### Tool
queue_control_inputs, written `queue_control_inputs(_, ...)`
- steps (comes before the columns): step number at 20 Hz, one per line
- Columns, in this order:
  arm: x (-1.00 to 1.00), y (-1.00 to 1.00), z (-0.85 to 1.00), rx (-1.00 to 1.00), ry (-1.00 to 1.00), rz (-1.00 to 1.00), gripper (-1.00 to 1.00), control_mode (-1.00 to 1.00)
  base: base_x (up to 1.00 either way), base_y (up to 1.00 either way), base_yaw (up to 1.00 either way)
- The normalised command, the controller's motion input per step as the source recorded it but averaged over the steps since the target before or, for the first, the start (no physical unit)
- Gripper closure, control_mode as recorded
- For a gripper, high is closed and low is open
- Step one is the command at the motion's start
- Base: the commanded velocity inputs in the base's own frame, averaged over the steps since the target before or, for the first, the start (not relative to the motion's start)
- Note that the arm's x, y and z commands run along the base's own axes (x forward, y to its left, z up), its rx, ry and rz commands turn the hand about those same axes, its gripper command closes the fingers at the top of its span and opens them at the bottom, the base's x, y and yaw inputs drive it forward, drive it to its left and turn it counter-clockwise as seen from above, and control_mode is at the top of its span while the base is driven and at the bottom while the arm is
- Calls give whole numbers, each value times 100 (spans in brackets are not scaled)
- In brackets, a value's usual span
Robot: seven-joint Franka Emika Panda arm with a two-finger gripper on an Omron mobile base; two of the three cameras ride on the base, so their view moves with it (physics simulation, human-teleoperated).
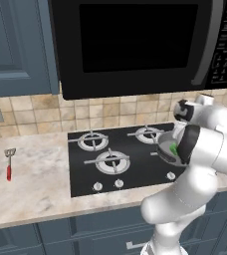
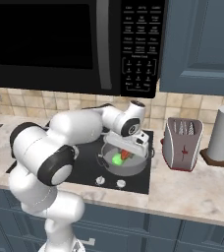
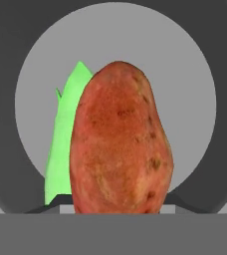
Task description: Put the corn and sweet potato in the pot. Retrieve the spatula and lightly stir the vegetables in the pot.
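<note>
While the end effector (image 2: 129, 152) hangs over the pot (image 2: 142, 165) on the front right burner of the stove (image 1: 85, 172), its jaws stand partly closed around the sweet potato (image 3: 120, 139), which fills the middle of the hand view directly above the pot's flat grey floor. By the look of it the potato is held and not yet let go, though the fingertips themselves are hidden behind it. The corn (image 3: 63, 144) already lies inside the pot, just behind and beside the potato in the hand view and showing as a bright green patch in the right base view.

So the first part seems half done: corn in, potato over the pot and about to go in. The spatula (image 1: 9, 162) lies untouched on the table well to the left of the stove, so fetching it and stirring are all left.

The potato is a plump oval, reddish brown and mottled with small dark specks. The corn is smooth, flat green, with a pointed, faceted tip. The pot is round and shallow, dull grey metal. The spatula is thin, with a red handle and a silver slotted head. The table is pale veined marble, the stove glossy black with grey ringed burners.
</note>
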Motion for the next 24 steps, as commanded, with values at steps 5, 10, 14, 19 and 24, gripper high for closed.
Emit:
queue_control_inputs(5, 17, 0, -13, 0, 3, 4, 100, -100, 0, 0, 0)
queue_control_inputs(10, 0, 0, -4, 0, 0, 5, 100, -100, 0, 0, 0)
queue_control_inputs(14, 0, 0, -5, 0, 0, 9, 100, -100, 0, 0, 0)
queue_control_inputs(19, 0, 0, -1, 0, -2, 11, 100, -100, 0, 0, 0)
queue_control_inputs(24, 0, 0, -4, 0, -2, 9, 100, -100, 0, 0, 0)
